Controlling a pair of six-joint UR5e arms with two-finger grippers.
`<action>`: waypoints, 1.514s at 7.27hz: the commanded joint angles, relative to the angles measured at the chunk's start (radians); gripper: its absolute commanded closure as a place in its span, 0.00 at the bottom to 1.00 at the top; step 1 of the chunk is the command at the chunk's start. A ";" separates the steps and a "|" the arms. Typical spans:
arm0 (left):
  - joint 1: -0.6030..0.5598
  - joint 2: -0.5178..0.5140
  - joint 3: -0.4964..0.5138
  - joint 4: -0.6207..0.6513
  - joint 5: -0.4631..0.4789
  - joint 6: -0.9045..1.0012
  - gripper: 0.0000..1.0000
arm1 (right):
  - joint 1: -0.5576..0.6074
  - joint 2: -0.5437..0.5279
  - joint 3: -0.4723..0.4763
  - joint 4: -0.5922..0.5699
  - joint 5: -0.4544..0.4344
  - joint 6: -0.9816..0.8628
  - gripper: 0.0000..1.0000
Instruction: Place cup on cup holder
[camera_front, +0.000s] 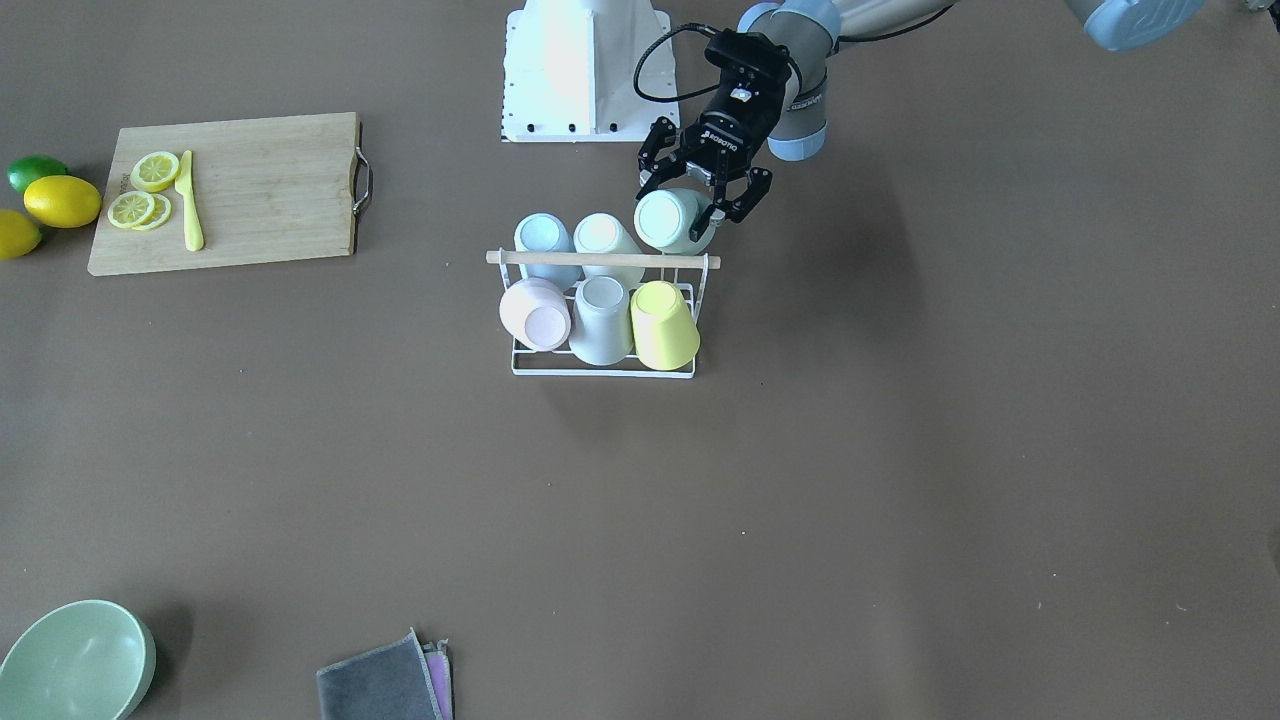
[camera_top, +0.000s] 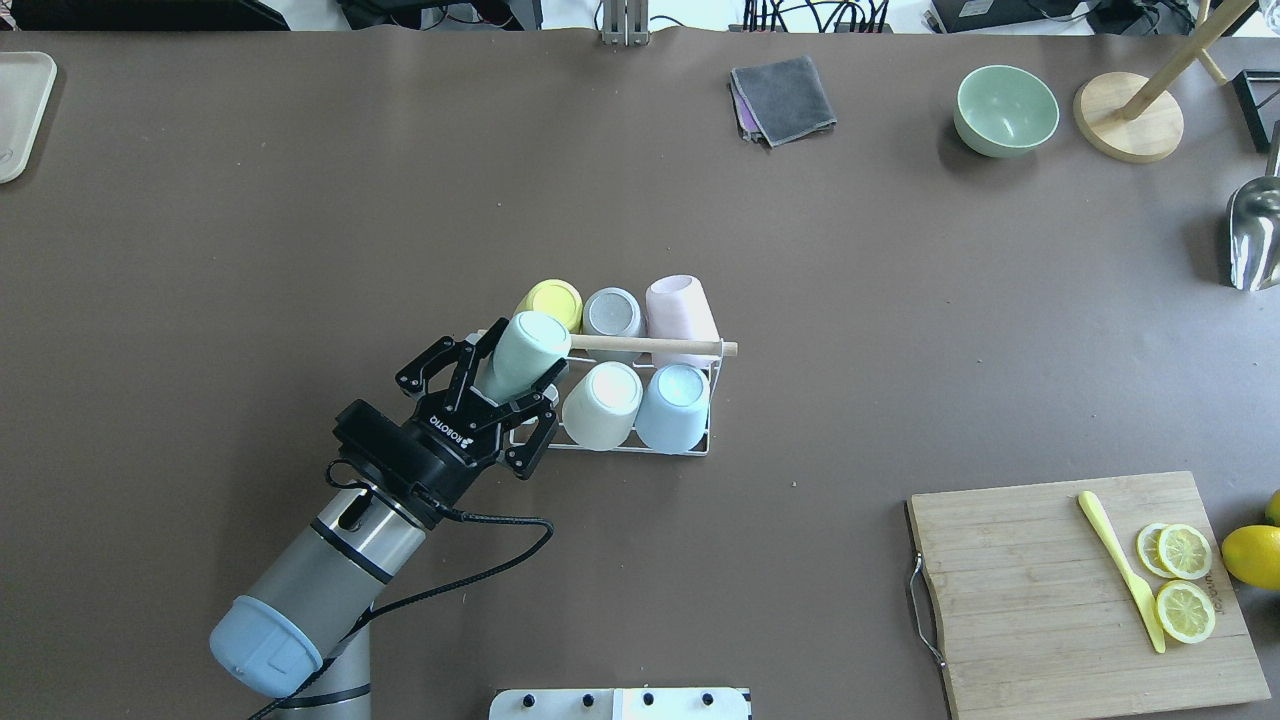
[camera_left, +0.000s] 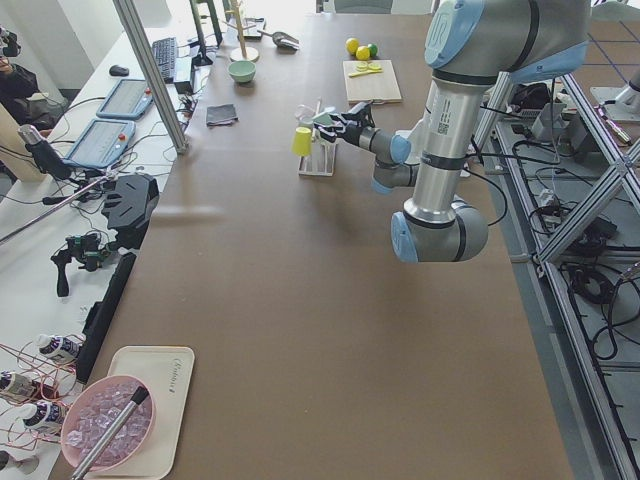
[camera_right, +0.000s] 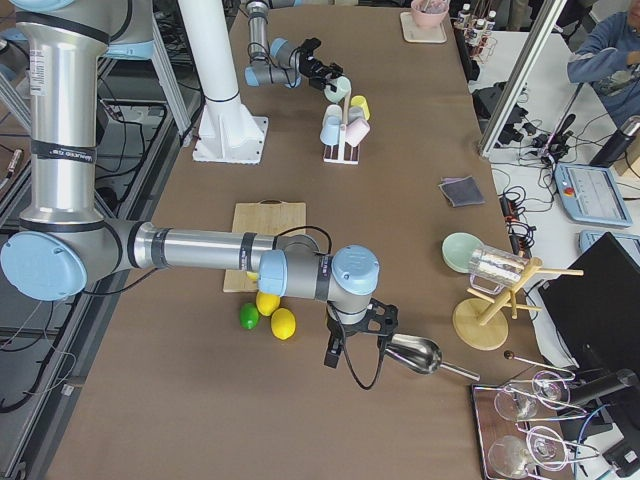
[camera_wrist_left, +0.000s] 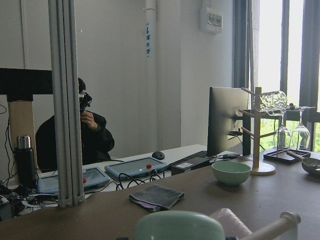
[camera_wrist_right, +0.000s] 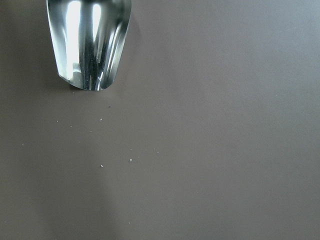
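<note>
Cup (camera_top: 525, 350), mint green, sat in the L pincer (camera_top: 510, 378), mouth toward the wrist, base angled up and away, at the cup holder's (camera_top: 640, 451) corner nearest the L arm. Jaws stood approx. cup-wide, opening around its wall near the mouth to release it. We read the tilt as deliberate: mouth-down lets it slide over a prong, & a side approach keeps the fingers off the wooden rod (camera_top: 650, 346). Holder stood mid-surface, somewhat toward the robot-side edge, w/ five cups on it: yellow (camera_top: 550, 300), grey (camera_top: 612, 312), pink (camera_top: 680, 308) on the rod's far side, white (camera_top: 603, 402) & blue (camera_top: 675, 405) on the near side. Only that corner slot looked free, hence the spot chosen. Whether the prong was inside yet, we couldn't tell. R pincer (camera_right: 357, 335) hovered by a metal scoop (camera_right: 415, 352) near the surface's R end; it was wide open.
</note>
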 joint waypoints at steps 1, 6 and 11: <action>-0.003 0.003 0.002 -0.006 0.000 0.000 0.02 | 0.000 0.000 -0.002 0.000 -0.002 0.000 0.00; -0.056 0.012 -0.182 0.086 -0.015 0.022 0.02 | 0.000 -0.002 -0.001 0.000 -0.002 0.000 0.00; -0.413 -0.028 -0.239 0.679 -0.496 -0.190 0.02 | 0.000 -0.002 -0.002 0.000 -0.002 0.002 0.00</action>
